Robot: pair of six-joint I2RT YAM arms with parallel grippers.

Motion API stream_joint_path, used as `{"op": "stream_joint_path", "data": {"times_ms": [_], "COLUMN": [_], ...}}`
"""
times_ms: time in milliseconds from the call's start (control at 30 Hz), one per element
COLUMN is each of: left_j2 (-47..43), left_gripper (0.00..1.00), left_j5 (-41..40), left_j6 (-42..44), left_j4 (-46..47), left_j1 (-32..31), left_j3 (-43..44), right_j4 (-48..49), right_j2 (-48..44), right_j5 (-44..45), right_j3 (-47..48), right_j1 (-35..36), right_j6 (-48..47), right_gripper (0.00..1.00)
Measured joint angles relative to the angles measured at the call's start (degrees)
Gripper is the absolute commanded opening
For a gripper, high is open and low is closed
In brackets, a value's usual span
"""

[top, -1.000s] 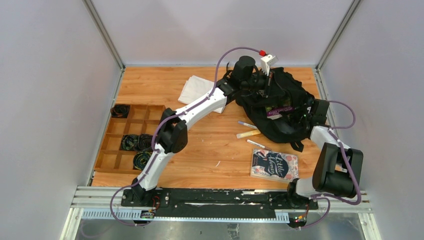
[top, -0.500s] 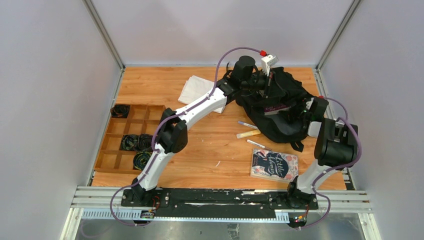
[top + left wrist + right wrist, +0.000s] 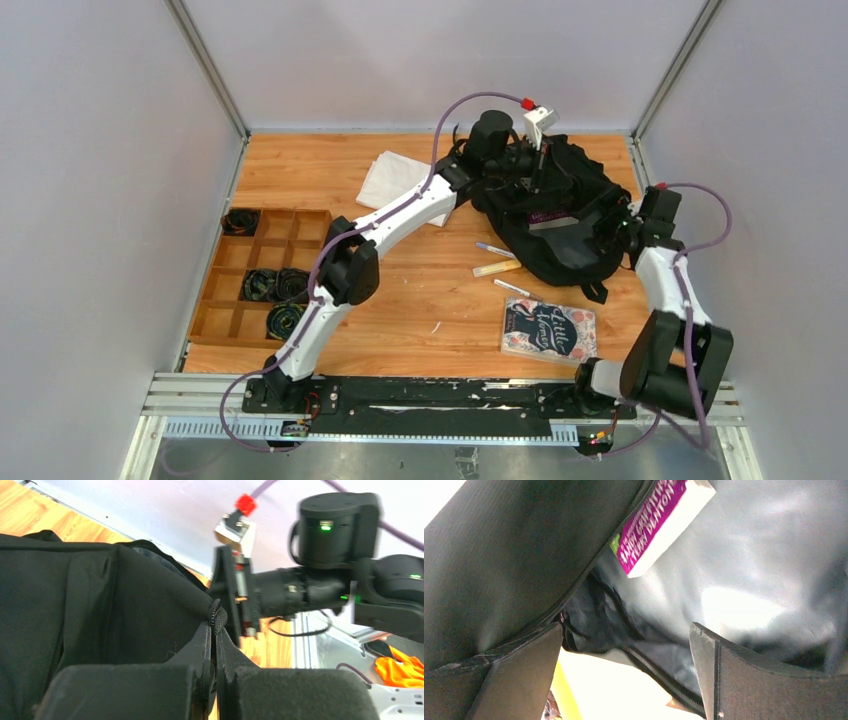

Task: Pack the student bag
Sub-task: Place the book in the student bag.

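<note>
Where the wooden table (image 3: 420, 290) meets plain grey walls (image 3: 100, 150) on three sides, the student bag (image 3: 565, 200) slumps in the far right corner with its mouth lifted. The left gripper (image 3: 214, 630) is pinched together on the bag's zippered rim at its far side. Its arm stretches diagonally across the table and over a corner of the folded white cloth (image 3: 390, 178), which lies near the far edge, left of the bag. The right gripper (image 3: 626, 670) stands at the bag's right-hand opening with its jaws wide apart, holding nothing. A purple-spined book (image 3: 659, 520) lies inside the bag. Three pens (image 3: 497, 268) lie just beside the bag's near side, between it and a patterned book (image 3: 549, 329) toward the near right corner. A wooden divided tray (image 3: 275, 211) holding coiled cables (image 3: 272, 285) sits along the left edge.
</note>
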Motion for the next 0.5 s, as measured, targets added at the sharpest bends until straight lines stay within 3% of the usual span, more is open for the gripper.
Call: {"op": "stream_joint_path", "data": {"times_ms": [267,367,500], "left_j2": [4.00,5.11,6.34], "left_gripper": [0.00,0.00,0.00], "left_j5": [-1.42,-2.32,-3.78], "left_j6": [0.90,0.46,-0.04], "left_j4": [-0.90,-0.28,1.20], "left_j1": [0.00,0.00,0.00], "left_j3": [7.17,9.03,10.86], "right_j4": [-21.05,-24.85,-28.26], "right_j2": [-22.84,-32.85,-42.91], "right_j5": [2.71,1.73,-1.01], "right_j3": [0.07,-0.55,-3.67], "right_j1": [-1.31,-1.31,-1.29], "right_j6": [-11.54,-13.79,-15.61], "right_gripper": [0.97,0.84,0.57]}}
